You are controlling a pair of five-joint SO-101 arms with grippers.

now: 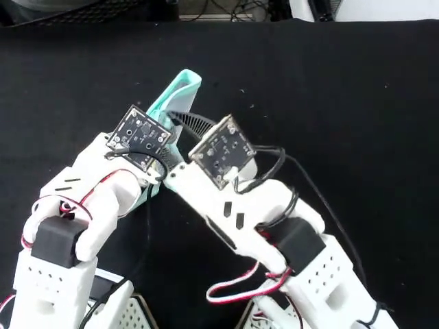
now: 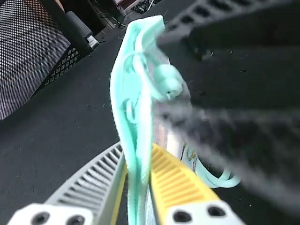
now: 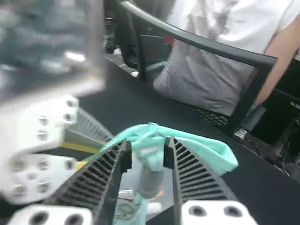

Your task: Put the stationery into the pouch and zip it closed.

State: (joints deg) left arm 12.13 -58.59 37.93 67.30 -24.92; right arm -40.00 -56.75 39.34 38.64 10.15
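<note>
Mint pouch point(image 1: 180, 89) stands upright mid-table point(image 1: 343, 103), well off the far edge, btwn both arms: L gripper point(image 2: 137, 151) pinched tight on one edge, R gripper point(image 3: 146, 144) part open around its zip end.

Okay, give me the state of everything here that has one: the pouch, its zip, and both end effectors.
pouch: held upright on its edge between the two arms.
left end effector: shut on the pouch's edge.
right end effector: part open around the pouch's top edge.
zip pull: close to the right end effector; too blurred to tell whether the zip is open or closed.
</note>
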